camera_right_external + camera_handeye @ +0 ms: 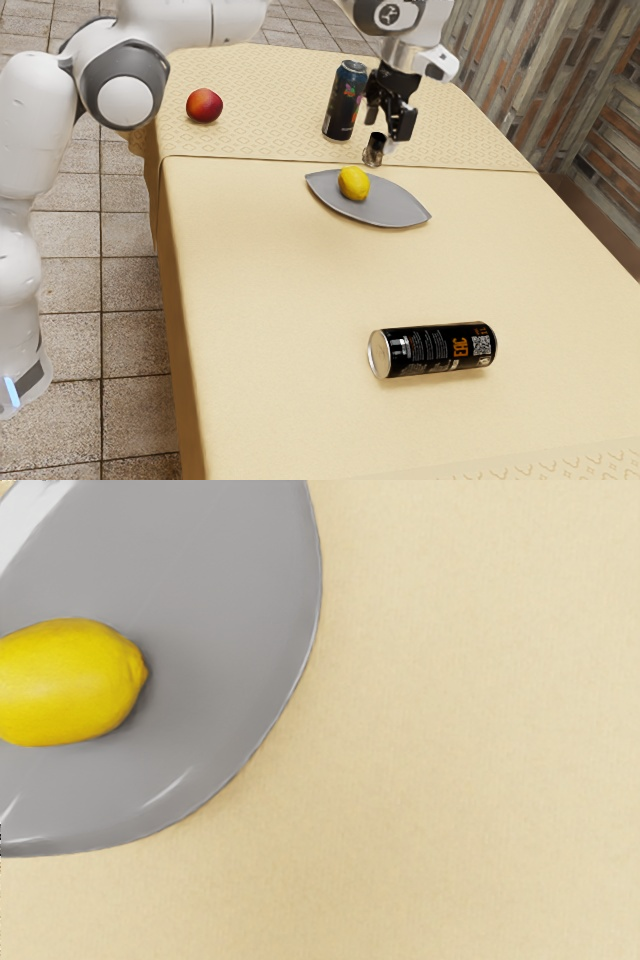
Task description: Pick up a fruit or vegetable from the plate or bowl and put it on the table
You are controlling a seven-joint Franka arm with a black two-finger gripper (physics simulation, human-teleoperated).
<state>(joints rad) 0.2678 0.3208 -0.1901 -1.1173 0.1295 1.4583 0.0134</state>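
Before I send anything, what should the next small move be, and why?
I'd probably ease the open gripper sideways until it is over the lemon, then lower it. The lemon rests on the plate but is cut off by the wrist view's edge, so the hand seems off-centre.

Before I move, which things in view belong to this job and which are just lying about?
For the job:
lemon, on the plate
grey plate
table, to receive the lemon
gripper, open

Just lying about:
red fruit, off the plate
upright can
black can on its side
small dark-topped container
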